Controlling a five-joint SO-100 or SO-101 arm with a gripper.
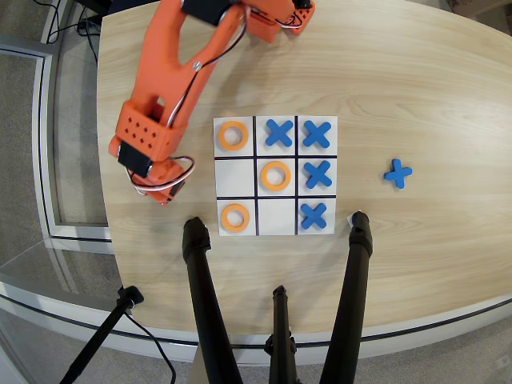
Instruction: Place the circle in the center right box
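On the table (416,88), the grid holds orange rings in its top-left, centre (275,175) and bottom-left cells, blue crosses (318,174) fill the right column and top-middle, the middle-left box (234,177) is bare, and I cannot tell the fingers' state.

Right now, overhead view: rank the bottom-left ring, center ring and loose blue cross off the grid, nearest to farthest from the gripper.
Gripper sits left of the grid.
1. Bottom-left ring, in the grid's nearest column.
2. Center ring, in the middle cell.
3. Loose blue cross, on the bare table right of the grid.
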